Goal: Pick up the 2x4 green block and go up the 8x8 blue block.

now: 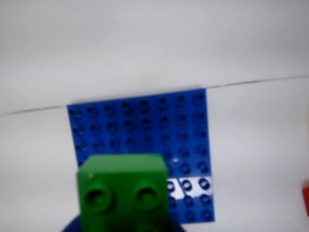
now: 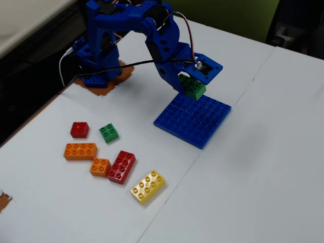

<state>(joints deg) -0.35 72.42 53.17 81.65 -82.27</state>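
2x4 green block point(image 2: 193, 89) clamped in tool point(image 2: 191, 87), held above rear edge of 8x8 blue block point(image 2: 195, 120); contact not discernible. Wrist view: green block point(image 1: 123, 191) nearest, baseplate point(image 1: 145, 130) behind. Loose bricks on worktop point(image 2: 263, 167), close together at front left of fixed view.

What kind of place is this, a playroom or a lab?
Probably a hobby or lab workbench: a small blue robot arm with loose wires stands on a plain white table, with toy bricks like the yellow brick.
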